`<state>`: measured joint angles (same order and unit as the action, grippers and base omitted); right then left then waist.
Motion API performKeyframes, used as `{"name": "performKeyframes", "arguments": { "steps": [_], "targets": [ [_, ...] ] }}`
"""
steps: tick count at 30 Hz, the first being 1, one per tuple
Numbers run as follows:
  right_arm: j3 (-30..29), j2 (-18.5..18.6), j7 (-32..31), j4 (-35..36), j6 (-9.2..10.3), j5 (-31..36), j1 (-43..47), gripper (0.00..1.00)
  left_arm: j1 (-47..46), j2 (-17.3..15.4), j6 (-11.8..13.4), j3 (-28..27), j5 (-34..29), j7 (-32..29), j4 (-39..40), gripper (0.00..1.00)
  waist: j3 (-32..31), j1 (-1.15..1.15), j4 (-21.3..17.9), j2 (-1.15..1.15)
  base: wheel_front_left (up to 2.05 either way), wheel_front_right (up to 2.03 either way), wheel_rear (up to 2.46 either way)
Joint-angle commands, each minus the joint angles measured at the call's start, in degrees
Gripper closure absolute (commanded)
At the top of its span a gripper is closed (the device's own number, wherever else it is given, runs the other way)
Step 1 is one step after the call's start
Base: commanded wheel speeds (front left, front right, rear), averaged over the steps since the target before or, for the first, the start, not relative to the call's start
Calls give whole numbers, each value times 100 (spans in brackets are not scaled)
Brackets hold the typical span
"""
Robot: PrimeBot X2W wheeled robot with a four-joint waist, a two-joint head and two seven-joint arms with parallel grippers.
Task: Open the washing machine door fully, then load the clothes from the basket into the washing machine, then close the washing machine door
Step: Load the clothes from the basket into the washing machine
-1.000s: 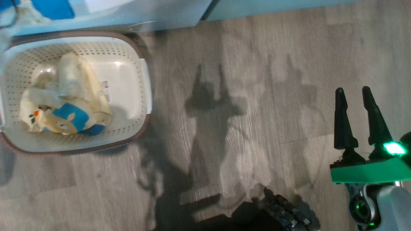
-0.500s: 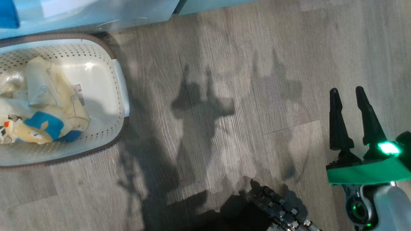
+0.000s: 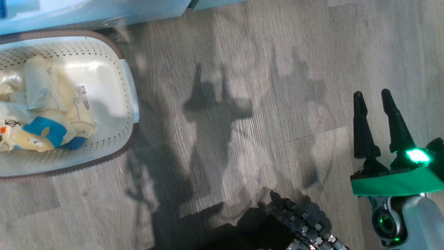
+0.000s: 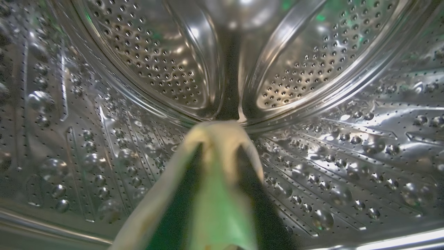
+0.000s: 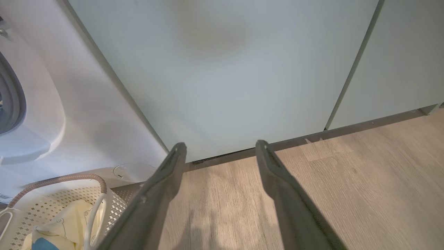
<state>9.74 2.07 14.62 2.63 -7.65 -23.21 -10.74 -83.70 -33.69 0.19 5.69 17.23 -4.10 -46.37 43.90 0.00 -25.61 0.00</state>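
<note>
- My head camera has swung right, so the basket (image 3: 129, 104) now sits at the picture's left edge with clothes (image 3: 45, 100) still inside.
- My left gripper (image 4: 218, 144) is inside the washing machine (image 4: 312, 52) drum, letting go of a pale garment (image 4: 215, 130); I judge loading is underway.
- My right gripper (image 3: 376, 121) is spread and idle.
- The basket's label (image 3: 84, 96) is unreadable.

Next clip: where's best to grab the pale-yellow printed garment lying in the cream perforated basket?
Probably its raised lengthwise fold, pinched from straight above: the pale-yellow printed garment lies crumpled and loose, and the cream perforated plastic basket walls it in sideways.
</note>
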Motion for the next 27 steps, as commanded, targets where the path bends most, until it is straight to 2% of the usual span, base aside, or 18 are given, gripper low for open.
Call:
{"name": "performKeyframes", "arguments": {
  "steps": [1, 8, 19, 27],
  "targets": [
    [73, 81, 38, 132, 16, -68, -2, 0, -84, -195, 45, -55, 36, -10, 149, 0, 13, 0, 9, 0, 0, 0, 0],
    [3, 81, 38, 133, 16, -73, -44, 0, 51, -86, 38, 26, 71, 136, 108, 0, -31, 0, 110, 0, 0, 0, 0],
    [-144, 81, 38, 125, 16, 18, -84, 0, 671, 249, 99, 44, 255, 575, 627, 0, -239, 0, 395, 0, 0, 0, 0],
    [-251, 81, 38, 129, 16, 139, -8, 0, 1543, 399, 306, 39, 357, 673, 1659, 0, -486, 0, 583, 0, 0, 0, 0]
  ]
}}
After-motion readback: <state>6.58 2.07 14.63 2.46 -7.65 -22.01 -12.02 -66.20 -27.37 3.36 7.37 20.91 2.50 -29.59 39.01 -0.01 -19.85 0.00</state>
